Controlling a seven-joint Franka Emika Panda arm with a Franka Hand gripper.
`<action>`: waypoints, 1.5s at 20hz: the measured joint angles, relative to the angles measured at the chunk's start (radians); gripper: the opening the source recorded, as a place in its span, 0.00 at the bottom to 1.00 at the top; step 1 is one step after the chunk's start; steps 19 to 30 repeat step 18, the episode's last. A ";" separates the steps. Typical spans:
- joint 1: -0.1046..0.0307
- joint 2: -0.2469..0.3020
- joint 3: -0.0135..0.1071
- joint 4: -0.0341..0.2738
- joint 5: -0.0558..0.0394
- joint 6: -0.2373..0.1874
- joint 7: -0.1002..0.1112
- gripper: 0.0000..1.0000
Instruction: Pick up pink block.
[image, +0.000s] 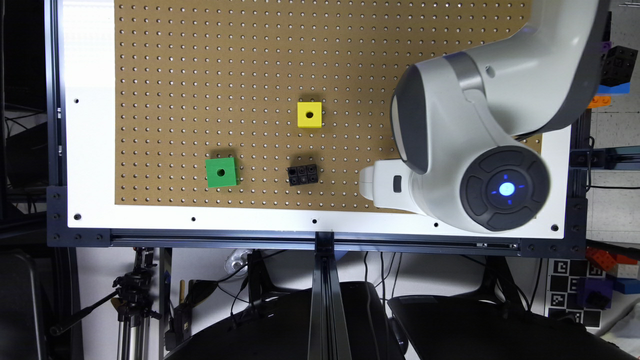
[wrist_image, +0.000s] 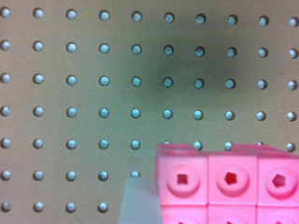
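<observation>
The pink block sits close to the wrist camera, its studded face with square-holed round studs turned towards the lens. It looks far larger than the spacing of the pegboard holes behind it, so it is off the board. My gripper is shut on it, and one pale finger presses against the block's side. In the exterior view the white gripper hangs over the pegboard's near edge on the exterior view's right, and the arm hides the block.
On the brown pegboard lie a black studded brick, a green cube and a yellow cube, all toward the exterior view's left of the gripper. A white frame borders the board. The arm covers the right side.
</observation>
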 joint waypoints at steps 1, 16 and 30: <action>0.000 -0.010 0.000 0.000 0.0000 -0.010 0.000 0.00; 0.000 -0.063 0.000 -0.001 0.0000 -0.059 0.000 0.00; 0.000 -0.063 0.000 -0.001 0.0000 -0.059 0.000 0.00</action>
